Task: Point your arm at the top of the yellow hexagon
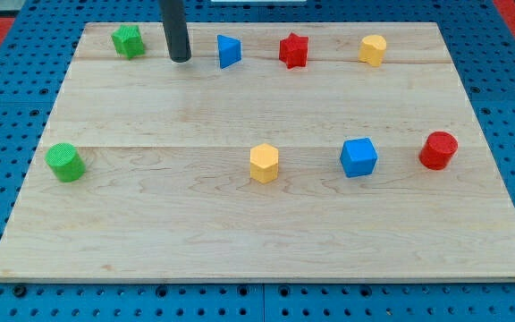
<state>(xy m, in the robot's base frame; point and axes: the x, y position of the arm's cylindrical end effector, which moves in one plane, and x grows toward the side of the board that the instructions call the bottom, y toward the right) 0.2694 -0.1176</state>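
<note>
The yellow hexagon (264, 164) sits on the wooden board a little below the middle, just right of centre. My tip (181, 59) rests on the board near the view's top, between a green block (128, 41) on its left and a blue triangle (229, 51) on its right. The tip is well up and to the left of the yellow hexagon, not touching any block.
A red star (293, 50) and a yellow heart (373, 49) lie along the top. A blue cube (358, 157) and a red cylinder (438, 150) are right of the hexagon. A green cylinder (64, 162) is at the left edge. The board (150, 233) lies on a blue pegboard.
</note>
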